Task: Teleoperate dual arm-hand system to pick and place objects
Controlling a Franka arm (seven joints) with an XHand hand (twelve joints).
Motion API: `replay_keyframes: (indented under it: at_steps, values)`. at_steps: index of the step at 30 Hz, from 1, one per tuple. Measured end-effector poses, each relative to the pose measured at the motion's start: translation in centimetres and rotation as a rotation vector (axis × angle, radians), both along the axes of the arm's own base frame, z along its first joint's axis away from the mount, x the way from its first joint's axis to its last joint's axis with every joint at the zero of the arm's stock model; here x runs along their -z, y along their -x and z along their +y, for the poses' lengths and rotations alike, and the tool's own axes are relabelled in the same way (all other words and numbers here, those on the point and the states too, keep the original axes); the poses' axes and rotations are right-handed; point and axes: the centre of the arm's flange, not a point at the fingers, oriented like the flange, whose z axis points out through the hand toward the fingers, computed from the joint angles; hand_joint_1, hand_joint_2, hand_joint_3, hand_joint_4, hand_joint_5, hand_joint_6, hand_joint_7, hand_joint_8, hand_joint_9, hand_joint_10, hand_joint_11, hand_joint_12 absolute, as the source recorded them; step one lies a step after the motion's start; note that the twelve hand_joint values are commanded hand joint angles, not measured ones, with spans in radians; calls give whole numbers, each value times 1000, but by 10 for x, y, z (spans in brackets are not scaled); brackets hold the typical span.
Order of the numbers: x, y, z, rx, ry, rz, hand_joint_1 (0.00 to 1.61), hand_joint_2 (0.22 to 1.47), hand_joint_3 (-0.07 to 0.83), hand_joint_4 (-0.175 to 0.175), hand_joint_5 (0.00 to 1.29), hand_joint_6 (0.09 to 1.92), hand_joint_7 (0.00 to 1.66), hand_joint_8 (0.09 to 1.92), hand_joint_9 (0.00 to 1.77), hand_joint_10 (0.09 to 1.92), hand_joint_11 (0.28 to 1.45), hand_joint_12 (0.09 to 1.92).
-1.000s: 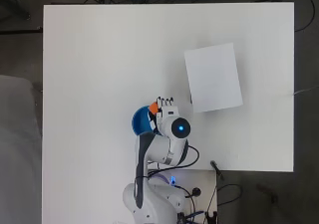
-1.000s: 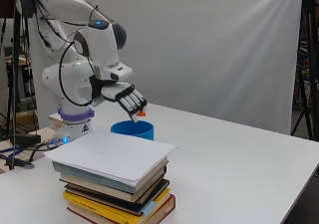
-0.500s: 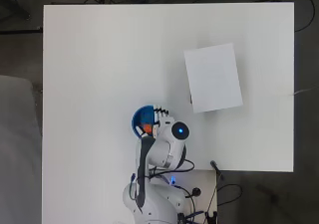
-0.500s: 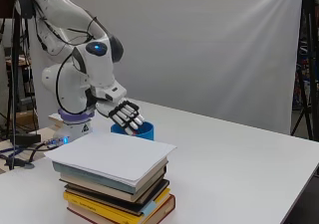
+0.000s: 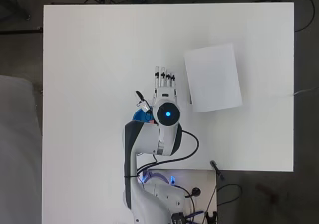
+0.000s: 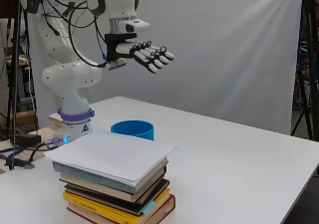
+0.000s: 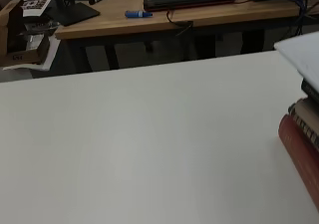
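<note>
A blue bowl (image 6: 132, 130) stands on the white table (image 6: 234, 154) close to the arm's base. From overhead only a sliver of the bowl (image 5: 141, 116) shows beside the arm. My hand (image 6: 149, 55) hangs high above the table, palm down, fingers straight and spread, open and holding nothing. Seen from above, the hand (image 5: 163, 82) reaches past the bowl, just left of the book stack. What lies inside the bowl is hidden in every view.
A stack of books (image 6: 114, 179) topped by a white cover (image 5: 213, 77) stands on the table right of the hand; its edge (image 7: 304, 134) shows in the wrist view. Bare table (image 5: 99, 59) stretches to the left and far side.
The hand held a small orange thing above the blue bowl, dipped down to the bowl, and has now risen high with straight fingers and nothing in it.
</note>
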Motion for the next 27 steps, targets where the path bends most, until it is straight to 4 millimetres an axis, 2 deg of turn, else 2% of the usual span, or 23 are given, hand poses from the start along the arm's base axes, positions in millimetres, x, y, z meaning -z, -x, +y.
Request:
replay_keyframes:
  at_steps: [2,4,6,10,12,18,22,27]
  values:
    - [-33,-5,5,9,28,-21,164,978,2,55,113,87,216,87,352,87,456,87]
    - [-56,-7,9,14,54,-30,165,979,2,55,114,87,217,87,352,87,455,87]
    - [-66,-8,13,19,74,-24,166,986,5,56,119,87,222,87,349,87,452,87]
    - [-66,-6,14,24,87,-5,179,1010,10,57,120,87,225,87,336,87,442,87]
    - [-73,-6,14,30,92,-2,180,1011,8,58,113,87,220,87,332,87,441,87]
    - [-130,-15,11,56,122,-48,199,1013,4,63,113,87,236,87,350,87,444,87]
    - [-134,-25,22,61,153,-33,196,1009,1,71,133,87,266,87,383,87,456,87]
    - [-131,-35,24,63,187,-38,184,1006,-1,82,156,87,282,87,406,87,468,87]
